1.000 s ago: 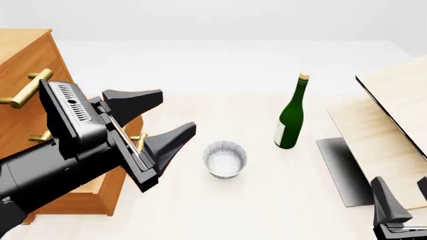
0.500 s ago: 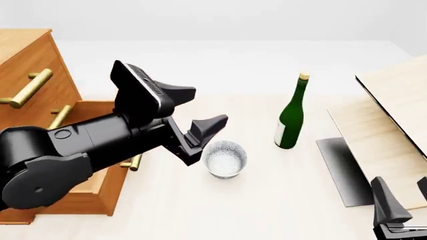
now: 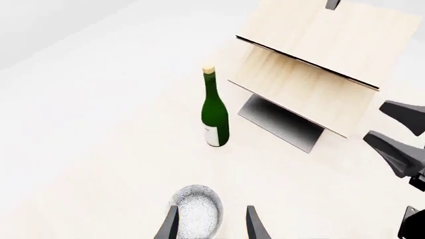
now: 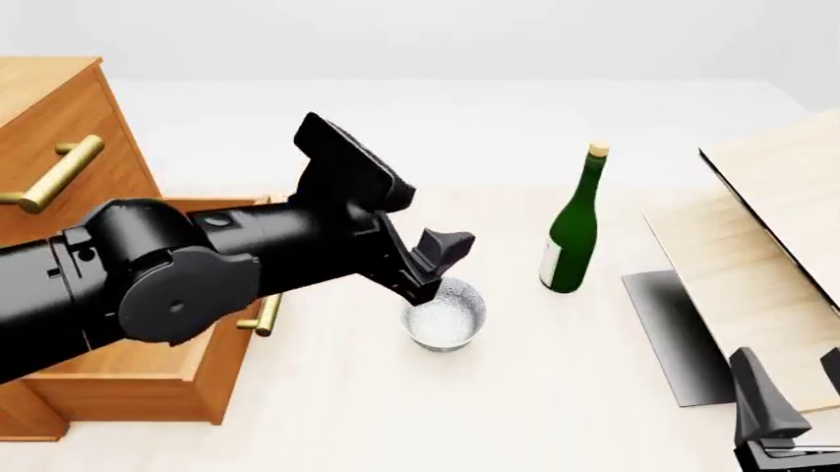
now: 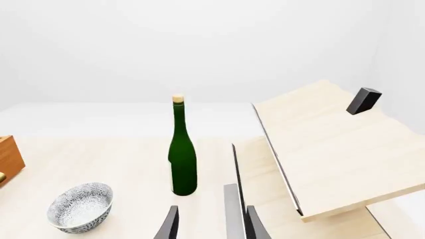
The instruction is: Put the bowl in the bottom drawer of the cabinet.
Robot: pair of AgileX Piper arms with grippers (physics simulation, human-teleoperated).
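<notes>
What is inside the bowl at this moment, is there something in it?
In the right wrist view the bowl shows only its speckled whitish inside, with no object. In the front view the left gripper covers the bowl's far rim, so that part stays hidden.

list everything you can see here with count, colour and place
bowl: one, speckled silver-grey, on the table in front of the cabinet
wine bottle: one, green, upright, right of the bowl
cabinet: one, orange-brown wood with brass handles, left edge
bottom drawer: one, pulled open
light-wood boards: pale, stacked at an angle, right side
dark block: one, on the top board
left gripper: black, open, over the bowl's rim
right gripper: black, low near the right corner, fingers apart
</notes>
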